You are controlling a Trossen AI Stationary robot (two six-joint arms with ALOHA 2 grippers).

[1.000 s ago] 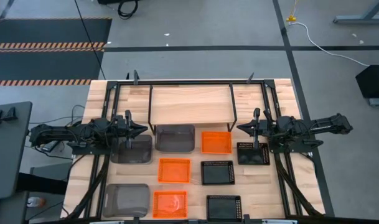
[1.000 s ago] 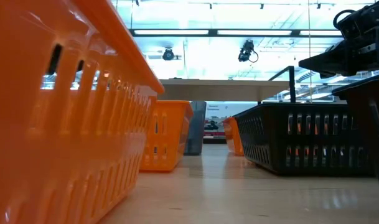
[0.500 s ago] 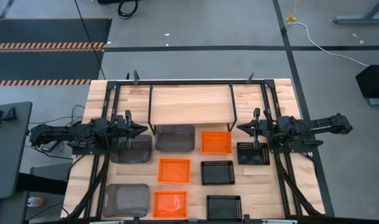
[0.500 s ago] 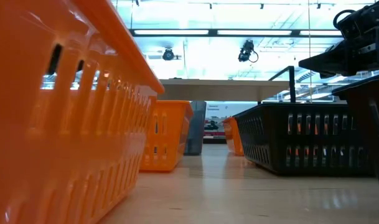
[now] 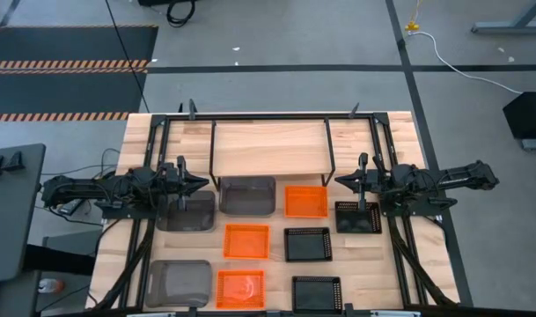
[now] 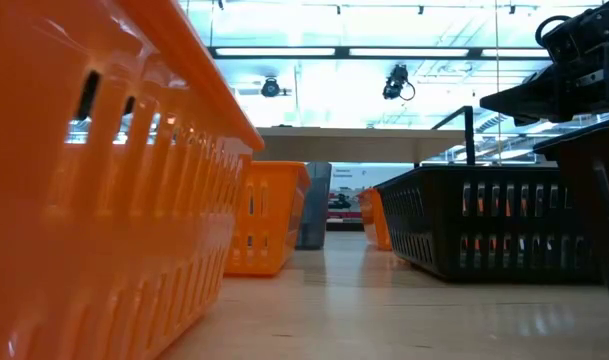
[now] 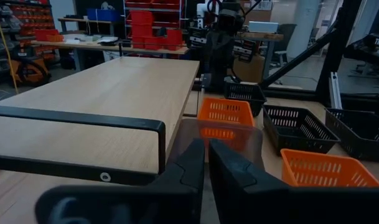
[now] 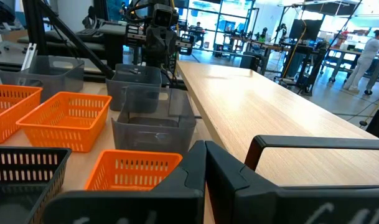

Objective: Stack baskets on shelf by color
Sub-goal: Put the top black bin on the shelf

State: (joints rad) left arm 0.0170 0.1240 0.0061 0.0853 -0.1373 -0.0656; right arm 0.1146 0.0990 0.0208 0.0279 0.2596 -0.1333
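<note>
Nine small shallow plastic baskets lie on the pale wooden desk (image 5: 373, 273) in front of the shelf, none of them on it. The three smoky translucent grey baskets are one just before the shelf's left half (image 5: 246, 195), one to its left under the left arm (image 5: 187, 214), and one at the near left edge (image 5: 178, 283). The three bright orange baskets are one before the shelf's right half (image 5: 305, 201), one in the middle (image 5: 246, 241), and one at the near edge (image 5: 240, 289). The three black mesh-sided baskets are one at the right under the right arm (image 5: 356, 217), one in the middle beside the orange one (image 5: 307, 244), and one at the near edge (image 5: 317, 293). The low black metal-frame shelf with a pale wooden board top (image 5: 269, 148) stands at the far side of the desk, its board bare. The left hand (image 5: 201, 185) hangs over the far edge of the left grey basket, fingers together and holding nothing that shows; in its wrist view the two dark fingers (image 7: 190, 163) stand almost touching. The right hand (image 5: 340, 182) hangs just past the far edge of the right black basket, its fingers (image 8: 195, 163) pressed together on nothing. Both arms reach inward from the desk's sides, level with each other.
</note>
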